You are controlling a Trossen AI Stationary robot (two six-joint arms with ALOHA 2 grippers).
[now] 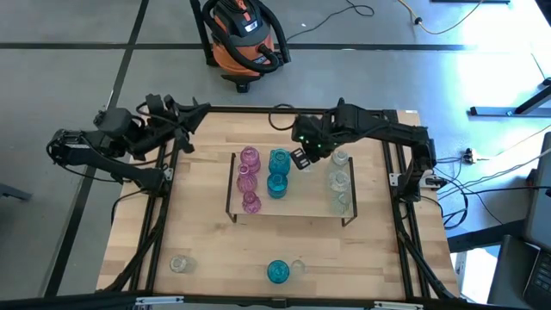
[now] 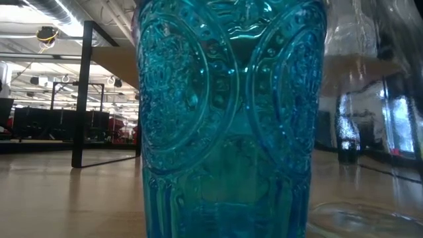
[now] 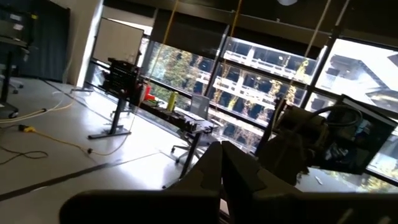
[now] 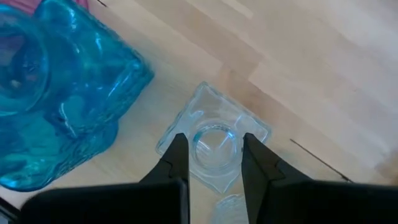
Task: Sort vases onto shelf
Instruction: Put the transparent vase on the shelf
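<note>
The shelf (image 1: 301,207) carries three pink vases (image 1: 249,179) toward its left end, two teal vases (image 1: 278,172) in the middle and three clear vases (image 1: 339,181) toward its right end. My right gripper (image 1: 303,158) hangs over the shelf's far edge between the teal and clear rows, shut on a small clear vase (image 4: 214,155) beside a teal vase (image 4: 56,93). Near the table's near edge stand a teal vase (image 1: 277,272), which fills the low view (image 2: 231,119), and two clear vases (image 1: 179,263) (image 1: 298,266). My left gripper (image 1: 188,127) waits, shut, above the table's far left corner. My right gripper has the clear vase's neck, just below the rim (image 4: 216,138), pinched between its two fingers (image 4: 177,158), one on either side. The fingers come from above, pointing down. The square body sits upright below them over the wood; whether its base rests there I cannot tell.
The shelf's thin dark end brackets (image 1: 231,185) (image 1: 352,211) rise above its board. The table's black frame rails (image 1: 160,207) run along both sides. An orange shop vacuum (image 1: 244,39) stands on the floor beyond the far edge. Bare wood (image 1: 224,258) lies between the shelf and the near vases.
</note>
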